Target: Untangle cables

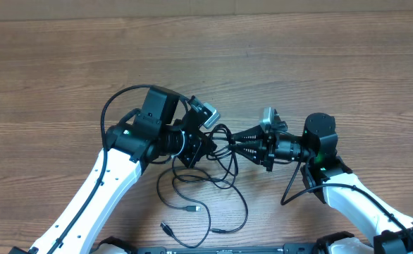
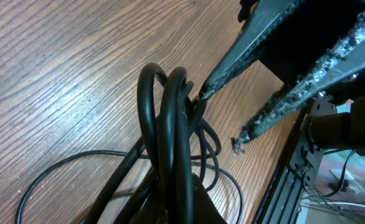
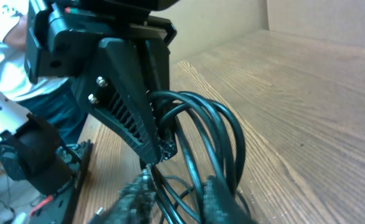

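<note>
The cables (image 1: 220,159) are a tangle of thin black cords between my two grippers, with loose loops trailing toward the table's front and small plugs (image 1: 192,209) at their ends. My left gripper (image 1: 196,141) points right and is shut on a bunched loop of the cables (image 2: 170,124), which rises from its jaws (image 2: 192,202). The right wrist view shows its black fingers (image 3: 129,112) pinching the cords (image 3: 201,124). My right gripper (image 1: 235,144) points left and stands open. Its fingers (image 2: 294,99) are apart, and several strands run between them (image 3: 176,199).
Wooden tabletop (image 1: 298,56) all around. A black rail (image 1: 227,250) runs along the front edge, close to the trailing plugs. Thicker black arm wires loop beside each arm (image 1: 111,113). A person in a white shirt (image 3: 2,56) stands beyond the table.
</note>
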Robot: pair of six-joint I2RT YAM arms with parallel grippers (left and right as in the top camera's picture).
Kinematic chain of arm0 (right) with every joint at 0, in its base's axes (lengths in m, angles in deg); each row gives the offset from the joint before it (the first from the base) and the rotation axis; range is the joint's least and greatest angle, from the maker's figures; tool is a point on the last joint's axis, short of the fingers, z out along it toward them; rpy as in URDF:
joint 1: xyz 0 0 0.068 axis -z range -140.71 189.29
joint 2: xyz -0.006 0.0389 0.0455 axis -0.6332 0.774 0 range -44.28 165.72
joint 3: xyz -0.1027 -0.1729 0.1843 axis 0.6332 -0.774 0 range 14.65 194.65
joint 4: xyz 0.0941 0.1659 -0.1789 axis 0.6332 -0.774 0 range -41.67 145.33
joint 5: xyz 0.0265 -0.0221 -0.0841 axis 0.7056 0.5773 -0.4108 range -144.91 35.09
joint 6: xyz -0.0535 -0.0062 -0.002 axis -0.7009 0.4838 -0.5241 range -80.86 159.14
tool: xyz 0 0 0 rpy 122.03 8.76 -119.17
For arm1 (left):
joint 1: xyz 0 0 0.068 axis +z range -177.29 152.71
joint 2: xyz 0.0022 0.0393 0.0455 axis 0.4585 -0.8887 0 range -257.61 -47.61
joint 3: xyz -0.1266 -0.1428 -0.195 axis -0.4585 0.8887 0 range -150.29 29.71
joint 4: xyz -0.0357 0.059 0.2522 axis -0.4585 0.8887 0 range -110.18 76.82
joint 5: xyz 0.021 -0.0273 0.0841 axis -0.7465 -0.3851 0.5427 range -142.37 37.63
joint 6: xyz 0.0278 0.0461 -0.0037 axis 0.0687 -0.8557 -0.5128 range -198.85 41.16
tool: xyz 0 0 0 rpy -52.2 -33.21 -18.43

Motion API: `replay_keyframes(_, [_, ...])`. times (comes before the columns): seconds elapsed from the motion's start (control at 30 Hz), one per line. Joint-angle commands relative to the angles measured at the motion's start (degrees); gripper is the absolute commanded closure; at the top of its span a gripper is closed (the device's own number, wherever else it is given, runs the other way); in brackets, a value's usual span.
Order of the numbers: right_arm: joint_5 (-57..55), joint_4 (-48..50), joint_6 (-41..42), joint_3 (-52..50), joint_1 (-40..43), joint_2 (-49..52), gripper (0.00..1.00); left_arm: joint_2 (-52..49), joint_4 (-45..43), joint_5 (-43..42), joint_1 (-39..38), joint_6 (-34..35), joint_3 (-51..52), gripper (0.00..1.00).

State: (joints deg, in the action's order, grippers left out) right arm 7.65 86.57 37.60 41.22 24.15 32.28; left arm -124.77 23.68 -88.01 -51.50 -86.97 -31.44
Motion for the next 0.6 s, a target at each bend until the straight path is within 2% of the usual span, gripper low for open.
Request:
replay_keyframes(0.0, [0.48,-0.11,-0.48,0.02,-0.66,-0.13,0.60,-0.35,-0.85,-2.12,0.55,-0.61,-0.90,0.96])
replay_keyframes(0.03, [0.17,-0.31,-0.48,0.02,-0.66,-0.13,0.54,-0.35,-0.87,-2.14,0.55,-0.61,-0.90,0.96])
replay_keyframes(0.2, [-2.25,-2.10,-0.48,0.02,-0.66,-0.13,0.44,-0.37,-1.42,-2.86,0.55,-0.63,-0.90,0.96])
replay_keyframes(0.23, [-2.56,-2.43,-0.48,0.02,-0.66,-0.13,0.31,-0.35,-1.55,-3.50,0.55,-0.66,-0.90,0.96])
replay_keyframes(0.27, [-2.54,-2.45,-0.48,0.02,-0.66,-0.13,0.00,-0.35,-1.73,-4.00,0.55,-0.66,-0.90,0.96])
replay_keyframes(0.57, [-3.32,-2.40,-0.48,0.02,-0.66,-0.13,0.00,-0.35,-1.86,-5.09,0.52,-0.68,-0.90,0.96])
